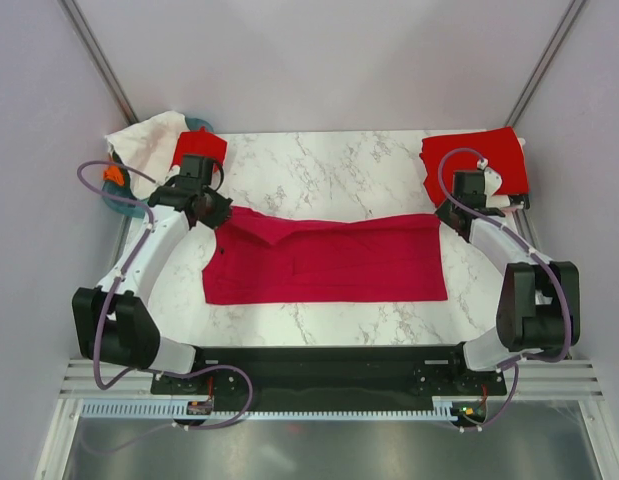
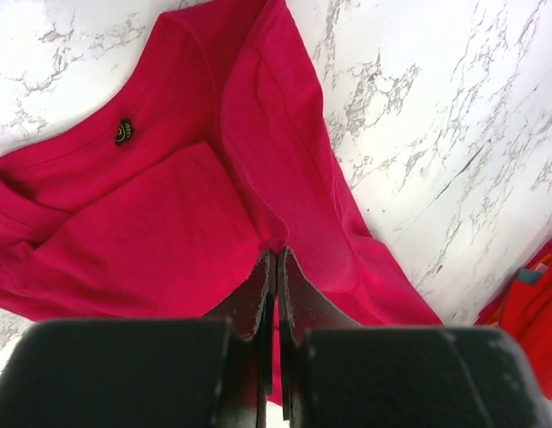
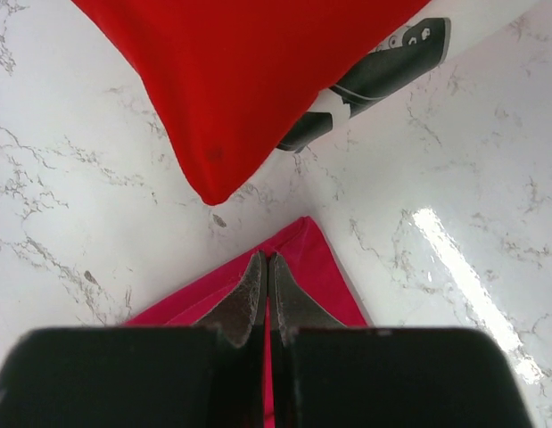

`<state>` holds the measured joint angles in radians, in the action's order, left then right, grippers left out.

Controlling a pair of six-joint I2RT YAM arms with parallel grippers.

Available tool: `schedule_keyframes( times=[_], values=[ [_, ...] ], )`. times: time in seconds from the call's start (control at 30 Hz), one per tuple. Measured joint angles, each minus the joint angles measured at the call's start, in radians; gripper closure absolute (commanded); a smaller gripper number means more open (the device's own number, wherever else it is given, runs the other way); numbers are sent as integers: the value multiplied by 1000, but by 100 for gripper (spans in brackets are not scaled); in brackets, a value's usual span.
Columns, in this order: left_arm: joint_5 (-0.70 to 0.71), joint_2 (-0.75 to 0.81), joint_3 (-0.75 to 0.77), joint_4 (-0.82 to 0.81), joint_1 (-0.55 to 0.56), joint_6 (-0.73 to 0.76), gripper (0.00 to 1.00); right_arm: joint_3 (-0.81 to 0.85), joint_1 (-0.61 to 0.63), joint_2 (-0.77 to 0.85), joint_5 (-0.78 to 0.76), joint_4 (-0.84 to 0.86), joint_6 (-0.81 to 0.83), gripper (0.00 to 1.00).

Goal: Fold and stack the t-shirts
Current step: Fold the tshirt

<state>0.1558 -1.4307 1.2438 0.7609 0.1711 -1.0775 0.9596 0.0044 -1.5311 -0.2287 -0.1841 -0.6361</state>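
Crimson t-shirt (image 1: 329,262) pinched in both closed jaws; left wrist alone shows its label (image 2: 124,132)

The white marble table (image 1: 329,170) has a pink-red shirt (image 1: 329,265) in the middle, its far edge held up by both grippers. A bright red shirt (image 1: 501,150) sits at its far right corner.

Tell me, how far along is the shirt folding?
Done, apparently: a red shirt lies folded far right, atop a black-and-white shirt. In hand: the crimson shirt mid-table, left gripper and right gripper pinching its ends. Left: a white shirt and a second red shirt heaped at the basket far left.
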Motion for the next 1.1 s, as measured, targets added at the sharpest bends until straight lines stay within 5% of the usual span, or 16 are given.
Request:
schedule_keyframes(
  times=[1.1],
  values=[
    [-10, 214, -221, 5, 80, -84, 98, -195, -41, 126, -16, 40, -46, 100]
  ],
)
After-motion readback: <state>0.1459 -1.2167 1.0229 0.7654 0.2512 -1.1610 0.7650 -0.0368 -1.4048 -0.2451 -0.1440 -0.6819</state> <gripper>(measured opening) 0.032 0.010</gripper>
